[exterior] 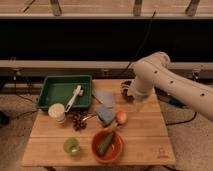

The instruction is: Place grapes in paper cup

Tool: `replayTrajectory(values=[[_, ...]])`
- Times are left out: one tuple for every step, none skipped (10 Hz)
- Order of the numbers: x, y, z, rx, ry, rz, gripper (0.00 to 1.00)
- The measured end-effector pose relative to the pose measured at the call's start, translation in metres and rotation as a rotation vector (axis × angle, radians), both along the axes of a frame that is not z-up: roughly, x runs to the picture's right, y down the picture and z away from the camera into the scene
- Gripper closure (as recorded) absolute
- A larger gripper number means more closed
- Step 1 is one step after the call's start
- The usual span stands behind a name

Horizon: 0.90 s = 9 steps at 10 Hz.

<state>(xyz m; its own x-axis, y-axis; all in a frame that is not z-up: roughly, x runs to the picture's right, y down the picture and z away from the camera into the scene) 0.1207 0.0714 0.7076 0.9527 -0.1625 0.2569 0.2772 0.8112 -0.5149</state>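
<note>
A light wooden table stands on speckled grey flooring, in front of a dark wall crossed by a pale horizontal rail; a black cable hangs down toward the table's far edge. The green tray sits at the table's far left corner and holds a white long-handled utensil lying along its right side. Just in front of the tray's near left corner stands the paper cup, upright; whether anything is in it cannot be told. The grapes lie on the bare wood in front of the tray's near right corner, just beside the cup and outside it. Right of the tray lie two blue cloths, and beyond them, further right, an orange-yellow fruit. Well in front of the tray, a translucent green cup stands near the table's near edge, and right of it an orange bowl holds a long green vegetable. Level with the tray, far to its right, a dark bowl is partly hidden by the white robot arm. The gripper hangs over the table there, well apart from the tray, spread wide with nothing in its grasp.
</note>
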Motion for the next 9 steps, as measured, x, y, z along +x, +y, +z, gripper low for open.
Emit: replayTrajectory(values=[[-0.021,-0.004,0.005,0.001,-0.042,-0.024,0.35],[-0.041,-0.008,0.009,0.002,-0.081,-0.047,0.35],[-0.058,-0.010,0.013,0.002,-0.113,-0.067,0.35],[-0.078,-0.011,0.017,0.002,-0.150,-0.090,0.35],[-0.094,-0.011,0.020,-0.001,-0.177,-0.106,0.35],[-0.108,-0.010,0.023,-0.004,-0.199,-0.118,0.35],[-0.125,-0.010,0.025,-0.007,-0.225,-0.134,0.35],[-0.142,-0.008,0.028,-0.010,-0.248,-0.153,0.35],[-0.147,-0.006,0.029,-0.010,-0.256,-0.160,0.35]])
